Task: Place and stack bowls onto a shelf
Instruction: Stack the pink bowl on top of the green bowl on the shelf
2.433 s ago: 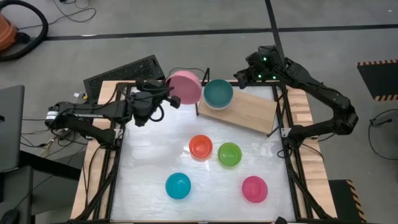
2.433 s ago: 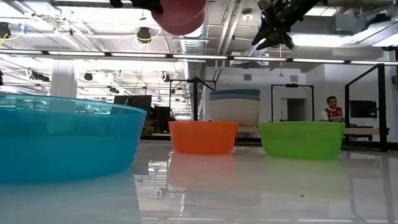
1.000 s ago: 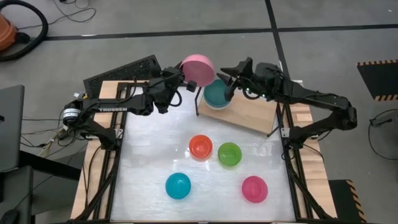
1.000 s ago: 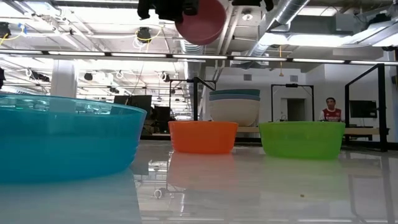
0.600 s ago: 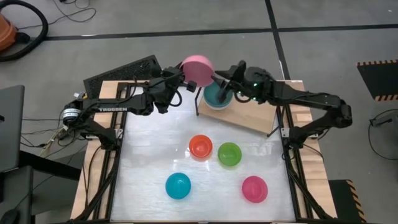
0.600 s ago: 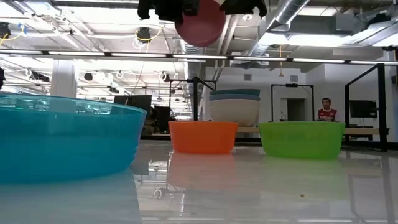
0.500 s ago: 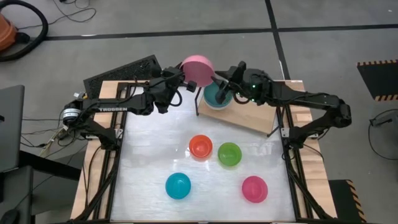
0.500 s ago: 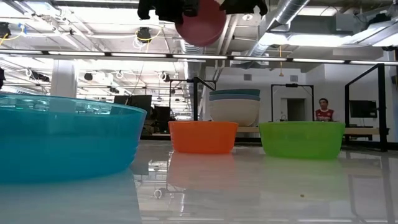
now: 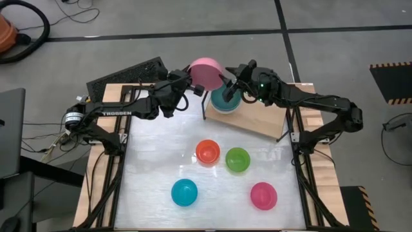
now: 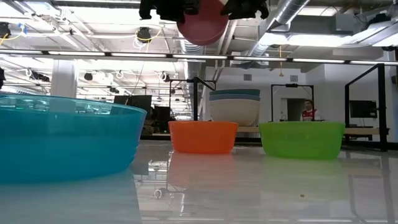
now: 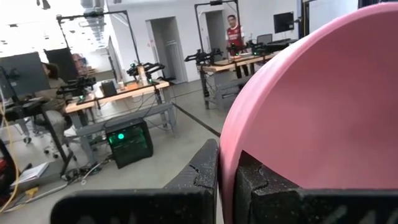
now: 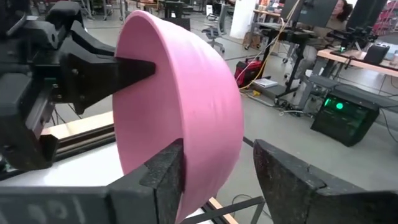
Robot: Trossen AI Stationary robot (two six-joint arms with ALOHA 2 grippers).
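Note:
My left gripper is shut on a pale pink bowl, held high over the far end of the table, left of the shelf. My right gripper is open at the bowl's opposite side. In the right wrist view its fingers stand on either side of the bowl's wall. A dark teal bowl sits nested in a white one on the shelf's left end. Orange-red, lime green, bright blue and deep pink bowls rest upright on the tabletop. My left gripper pinches the pale pink bowl's rim, one finger inside the bowl and one outside, reaching from the table's left. The bowl is lifted clear and tilted. My right gripper's fingers straddle the far rim; I cannot tell whether they touch it.
The shelf stands on black wire legs at the far right of the white tabletop. A black speckled panel lies beyond the table's far left corner. A person stands in the room behind.
My right gripper has moved toward the table's left, up to the pale pink bowl, and its fingers now stand around the bowl's wall. The bowl has moved a little to the right with my left gripper.

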